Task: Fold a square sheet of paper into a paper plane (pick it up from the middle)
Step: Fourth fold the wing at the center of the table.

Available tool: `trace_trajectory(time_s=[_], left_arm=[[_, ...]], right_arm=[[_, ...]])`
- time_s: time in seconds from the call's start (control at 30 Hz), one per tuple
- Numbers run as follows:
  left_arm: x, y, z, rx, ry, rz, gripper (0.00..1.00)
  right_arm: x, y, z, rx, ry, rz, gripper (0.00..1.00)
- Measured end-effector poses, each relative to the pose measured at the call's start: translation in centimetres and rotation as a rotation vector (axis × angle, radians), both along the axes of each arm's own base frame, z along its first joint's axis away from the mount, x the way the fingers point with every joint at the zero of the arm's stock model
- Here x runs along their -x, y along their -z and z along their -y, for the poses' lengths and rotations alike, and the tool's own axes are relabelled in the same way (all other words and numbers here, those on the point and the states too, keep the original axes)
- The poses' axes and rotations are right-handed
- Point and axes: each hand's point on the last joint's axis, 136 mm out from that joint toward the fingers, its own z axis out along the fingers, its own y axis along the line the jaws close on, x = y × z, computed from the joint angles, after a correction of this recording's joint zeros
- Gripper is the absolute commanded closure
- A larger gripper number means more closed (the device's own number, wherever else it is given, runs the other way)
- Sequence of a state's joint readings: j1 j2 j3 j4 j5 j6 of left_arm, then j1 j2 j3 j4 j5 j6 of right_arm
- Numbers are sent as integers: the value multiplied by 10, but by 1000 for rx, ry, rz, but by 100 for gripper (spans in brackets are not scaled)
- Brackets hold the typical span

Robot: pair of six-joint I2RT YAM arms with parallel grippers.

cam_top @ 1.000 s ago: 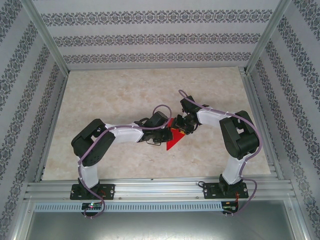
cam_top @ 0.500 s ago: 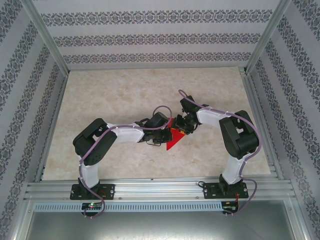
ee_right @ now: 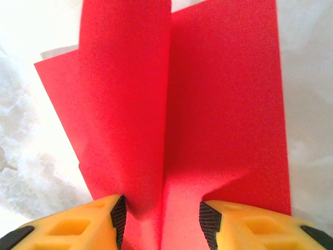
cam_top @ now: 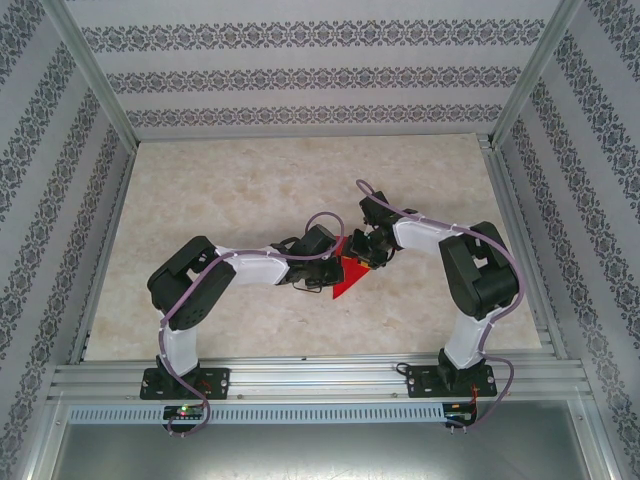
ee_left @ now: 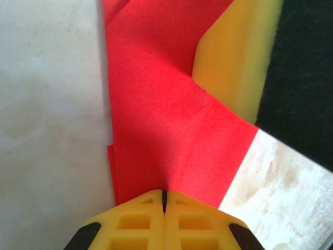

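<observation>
Top view, layout: the square sheet of paper [cam_top: 345, 280], already creased to a pointed shape, lies on the desk [cam_top: 250, 180] midway between the two arms. Its point aims at the near edge and slightly left. Its wide end runs up under both hands.
Top view, hands: the left hand [cam_top: 332, 262] reaches in from the left and the right hand [cam_top: 368, 250] from the right. They meet over the wide end, neither clearly nearer.
Top view, change: the left arm's elbow sits a little further right than a second ago. The sheet and the right arm lie as they did.
Left wrist, grip: the left hand [ee_left: 164, 200] is fully closed, jaws meeting, pinching the near edge of the square sheet of paper [ee_left: 156, 114]. The sheet's long axis runs straight away from the fingertips.
Left wrist, neighbour: a yellow pad [ee_left: 234, 67] of the right hand lies against the sheet's far right part. Pale desk [ee_left: 52, 104] shows to the left.
Right wrist, grip: the right hand [ee_right: 162, 219] stands about half open. A raised fold of the square sheet of paper [ee_right: 223, 104] rises between the jaws and touches one finger [ee_right: 117, 213]. It does not look pinched.
Right wrist, axis: the central crease runs straight ahead from the gap between the jaws.
Judgement: the coming move turns on that crease lying in line with both hands. With the left hand anchoring the edge, the right looks free to close on or flatten the fold.
</observation>
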State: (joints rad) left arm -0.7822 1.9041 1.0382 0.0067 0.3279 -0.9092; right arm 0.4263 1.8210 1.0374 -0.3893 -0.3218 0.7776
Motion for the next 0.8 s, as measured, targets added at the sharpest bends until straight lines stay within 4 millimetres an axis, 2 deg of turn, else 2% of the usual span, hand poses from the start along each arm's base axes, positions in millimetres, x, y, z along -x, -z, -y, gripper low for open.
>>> trace_trajectory(time_s=[0.13, 0.23, 0.37, 0.43, 0.5, 0.57, 0.67, 0.8], left_arm=[[0, 0, 0, 0, 0, -1, 98], [0, 1, -1, 1, 0, -4, 100], [0, 1, -1, 3, 1, -6, 100], [0, 1, -1, 3, 1, -6, 100], [0, 1, -1, 2, 0, -6, 100], [0, 1, -1, 3, 1, -6, 100], [0, 1, -1, 2, 1, -7, 100], [0, 1, -1, 2, 1, -7, 100]], right_arm=[[1, -8, 1, -5, -6, 25, 52], [9, -14, 11, 1, -5, 19, 54], [6, -45, 18, -80, -22, 108, 60], [2, -59, 17, -130, -42, 165, 66], [1, -64, 11, -178, -74, 203, 77], [4, -61, 2, -219, -112, 210, 86], [13, -47, -9, -242, -158, 186, 92], [18, -30, -17, -251, -190, 150, 94]])
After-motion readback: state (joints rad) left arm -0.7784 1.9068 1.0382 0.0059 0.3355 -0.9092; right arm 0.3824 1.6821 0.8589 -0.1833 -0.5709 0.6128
